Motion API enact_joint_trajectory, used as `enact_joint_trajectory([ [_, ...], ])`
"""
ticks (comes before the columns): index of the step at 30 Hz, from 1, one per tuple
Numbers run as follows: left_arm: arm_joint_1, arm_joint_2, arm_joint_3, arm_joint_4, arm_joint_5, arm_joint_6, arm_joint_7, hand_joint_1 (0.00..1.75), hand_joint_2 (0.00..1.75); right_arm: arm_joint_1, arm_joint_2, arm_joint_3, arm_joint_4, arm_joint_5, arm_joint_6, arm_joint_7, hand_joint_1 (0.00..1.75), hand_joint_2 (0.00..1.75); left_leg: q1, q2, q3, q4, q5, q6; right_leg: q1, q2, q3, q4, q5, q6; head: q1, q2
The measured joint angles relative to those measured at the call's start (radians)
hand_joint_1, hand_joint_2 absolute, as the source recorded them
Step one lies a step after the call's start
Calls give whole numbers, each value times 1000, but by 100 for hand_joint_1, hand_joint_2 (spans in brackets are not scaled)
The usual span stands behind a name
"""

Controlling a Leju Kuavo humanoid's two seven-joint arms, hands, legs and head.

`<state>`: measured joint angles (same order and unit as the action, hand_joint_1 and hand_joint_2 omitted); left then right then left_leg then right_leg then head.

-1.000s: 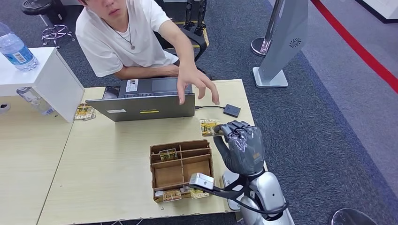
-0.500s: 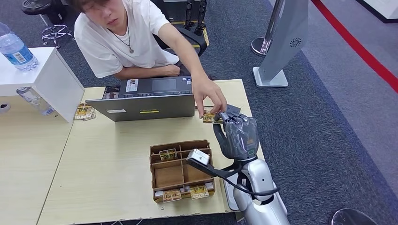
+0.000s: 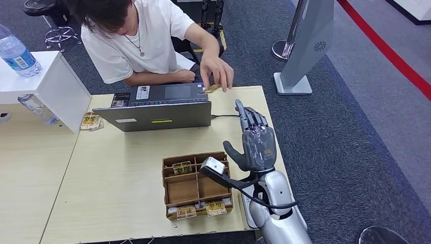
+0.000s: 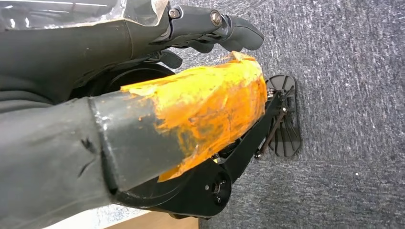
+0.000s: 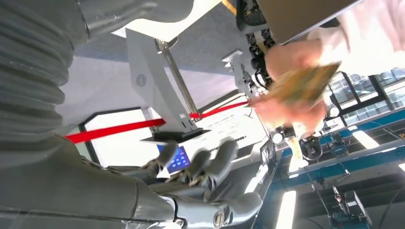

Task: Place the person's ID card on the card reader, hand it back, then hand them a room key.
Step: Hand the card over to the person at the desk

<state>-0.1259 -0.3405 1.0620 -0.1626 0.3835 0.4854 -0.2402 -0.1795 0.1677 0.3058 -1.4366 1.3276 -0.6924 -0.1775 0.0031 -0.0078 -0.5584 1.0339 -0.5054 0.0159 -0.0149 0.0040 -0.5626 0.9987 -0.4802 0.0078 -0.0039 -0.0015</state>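
Note:
The person (image 3: pixel 134 43) sits behind the laptop and holds the yellow-patterned ID card (image 3: pixel 213 88) in their fingers above its far right corner. In the right wrist view the ID card (image 5: pixel 301 82) is blurred in that hand. My right hand (image 3: pixel 256 141) stands upright over the table's right side, fingers straight and apart, holding nothing. The card reader is hidden behind my fingers; its black cable (image 3: pixel 223 116) runs out from the laptop. My right hand (image 5: pixel 200 176) shows empty fingers. My left hand (image 4: pixel 191 109) hangs over the carpet, its orange-taped thumb apart from the dark fingers, empty.
A wooden organiser (image 3: pixel 195 183) with room key cards (image 3: pixel 182 168) in its compartments stands at the table's front. A grey laptop (image 3: pixel 157 109) sits at the back. A white box (image 3: pixel 45 86) with a water bottle (image 3: pixel 16 52) is at the left, loose cards (image 3: pixel 91 121) beside it.
The person reached in, took the ID card from my right hand's fingertips and drew it back over the laptop. My right hand has straightened its fingers and now holds nothing.

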Motion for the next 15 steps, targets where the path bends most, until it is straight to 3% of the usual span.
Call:
enact_joint_trajectory([
  [13, 1, 3, -70, 16, 39, -4, -9, 0, 0, 12, 0, -9, 0, -135, 0, -89, 0, 175, 0, 0, 0, 0, 0, 0, 0, 0, 0, 0, 0, 0, 0, 0],
  [15, 1, 4, -85, 19, 60, -8, -16, 0, 0, 19, 0, -19, 0, -187, 0, -126, 0, 87, 0, 0, 0, 0, 0, 0, 0, 0, 0, 0, 0, 0, 0, 0],
])
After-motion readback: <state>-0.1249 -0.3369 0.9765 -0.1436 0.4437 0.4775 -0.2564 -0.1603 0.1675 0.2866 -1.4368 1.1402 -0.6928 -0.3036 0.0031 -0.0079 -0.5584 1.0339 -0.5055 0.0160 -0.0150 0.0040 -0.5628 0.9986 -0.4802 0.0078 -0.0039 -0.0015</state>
